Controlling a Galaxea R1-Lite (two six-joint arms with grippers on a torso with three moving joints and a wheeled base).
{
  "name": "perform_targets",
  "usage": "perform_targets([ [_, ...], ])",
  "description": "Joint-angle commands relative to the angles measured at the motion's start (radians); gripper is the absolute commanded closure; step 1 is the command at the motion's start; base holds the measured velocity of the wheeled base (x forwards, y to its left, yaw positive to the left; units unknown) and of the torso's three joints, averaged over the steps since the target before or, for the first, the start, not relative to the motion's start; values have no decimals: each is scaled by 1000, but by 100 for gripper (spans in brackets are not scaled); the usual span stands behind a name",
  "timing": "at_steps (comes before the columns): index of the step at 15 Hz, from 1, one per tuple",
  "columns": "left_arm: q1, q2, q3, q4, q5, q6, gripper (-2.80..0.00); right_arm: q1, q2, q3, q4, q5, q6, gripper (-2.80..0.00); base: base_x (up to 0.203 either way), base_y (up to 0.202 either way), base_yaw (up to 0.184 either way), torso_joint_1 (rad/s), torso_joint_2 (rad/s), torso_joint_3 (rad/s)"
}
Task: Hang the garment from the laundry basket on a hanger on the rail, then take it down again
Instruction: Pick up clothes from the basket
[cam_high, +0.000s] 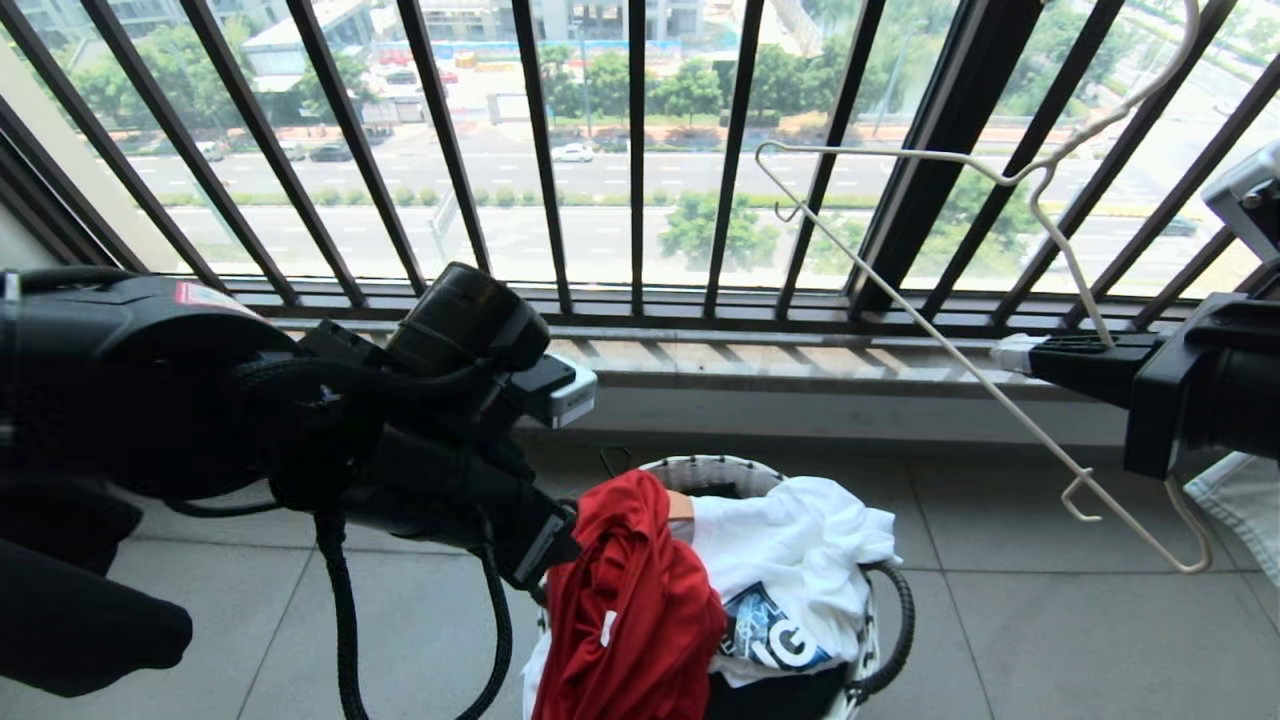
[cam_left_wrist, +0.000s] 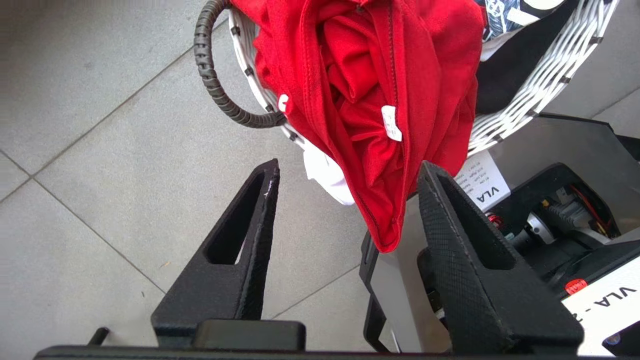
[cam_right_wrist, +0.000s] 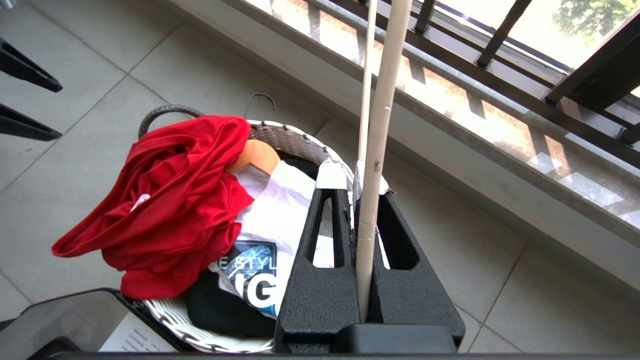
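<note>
The red garment lies bunched over the near rim of the laundry basket and spills down its outside. My left gripper is open beside the basket. The garment's hanging tip dangles between its fingers, closer to one of them, and nothing is clamped. My right gripper is shut on the off-white wire hanger, holding it tilted in the air at the right, in front of the window. The rail is out of view.
A white printed shirt, a black garment and a wooden hanger share the basket. Dark window railing and a stone sill stand behind. My base is just beside the basket. Pale cloth hangs at the right.
</note>
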Motion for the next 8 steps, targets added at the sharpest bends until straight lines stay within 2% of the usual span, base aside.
perform_targets([
  [1, 39, 89, -42, 1, -5, 56, 0, 1, 4, 2, -1, 2, -2, 0, 0, 0, 0, 0, 0, 0],
  [4, 97, 164, -104, -5, -11, 165, 0, 1, 4, 3, -1, 0, -17, 0, 0, 0, 0, 0, 0, 0],
  [6, 111, 183, -152, -5, -94, 275, 0, 1, 7, 5, 1, 0, -17, 0, 0, 0, 0, 0, 0, 0],
  [8, 129, 226, -185, -6, -145, 366, 0, 1, 8, 6, 1, -1, -18, 0, 0, 0, 0, 0, 0, 0],
])
